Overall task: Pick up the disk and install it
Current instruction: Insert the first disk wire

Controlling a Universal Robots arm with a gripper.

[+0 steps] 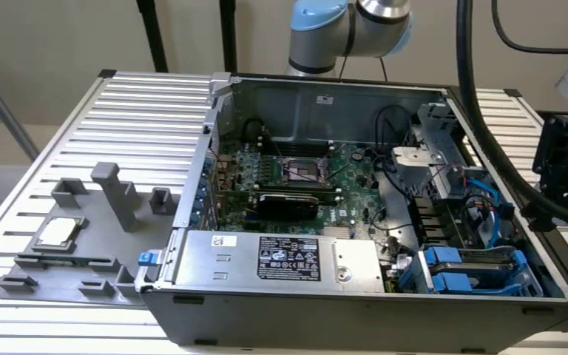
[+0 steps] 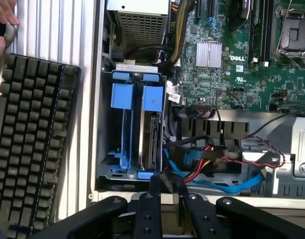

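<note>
The claw point(image 2: 167, 211) hangs parted, seemingly empty, near the disk point(image 2: 153, 134) seated in its bay point(image 2: 105, 124); the wrist view catches a keyboard point(image 2: 28, 144) alongside.

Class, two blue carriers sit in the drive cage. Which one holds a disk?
The carrier nearer the motherboard: a grey disk fills it. The other carrier is a bare blue frame.

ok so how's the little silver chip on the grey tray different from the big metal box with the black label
The chip is small and square; the box is large and long. The chip lies on the tray outside the computer case; the box sits inside it. Both are silver-grey metal, lying flat.
</note>
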